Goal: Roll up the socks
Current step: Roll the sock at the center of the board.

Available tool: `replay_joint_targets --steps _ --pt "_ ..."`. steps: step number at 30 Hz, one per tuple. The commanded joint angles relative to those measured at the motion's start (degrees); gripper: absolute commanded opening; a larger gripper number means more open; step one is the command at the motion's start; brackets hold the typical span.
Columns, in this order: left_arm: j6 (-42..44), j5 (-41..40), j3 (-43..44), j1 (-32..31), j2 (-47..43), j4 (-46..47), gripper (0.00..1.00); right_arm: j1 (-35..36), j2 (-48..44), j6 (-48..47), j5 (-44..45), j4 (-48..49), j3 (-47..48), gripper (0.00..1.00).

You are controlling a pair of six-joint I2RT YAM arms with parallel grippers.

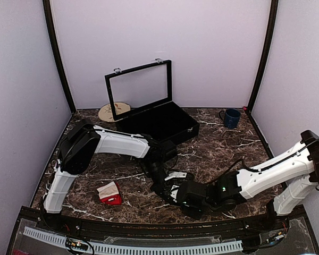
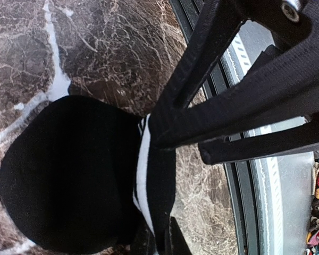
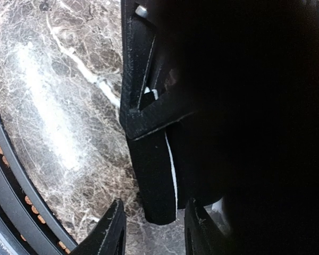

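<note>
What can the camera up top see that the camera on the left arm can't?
Only the top camera shows the red-and-white object, the black case with its lid up, and the blue mug. Only the left arm's camera clearly shows a black sock with white stripes; from above I can't make it out. Both show the left tool, which pinches that sock's striped end, and the brown marble table.

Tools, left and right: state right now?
Left tool: shut on the black sock.
Right tool: open, straddling that sock's striped edge.
</note>
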Motion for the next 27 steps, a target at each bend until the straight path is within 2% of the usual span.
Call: replay_joint_targets --steps 1,16,20,27 --pt "0.8 0.7 0.6 0.7 1.2 -4.0 0.02 0.3 1.1 -2.3 0.6 2.6 0.3 0.36" --pt "3.0 5.2 0.5 1.9 1.5 -6.0 0.01 -1.0 4.6 -3.9 -0.7 9.7 -2.4 0.32" --pt "3.9 6.0 0.3 2.3 1.4 -6.7 0.02 -2.4 6.0 -4.7 -2.7 10.6 -2.2 0.26" --pt "4.3 5.9 0.1 2.9 1.4 -7.2 0.02 -4.5 7.8 -4.8 -6.6 10.7 -1.5 0.09"
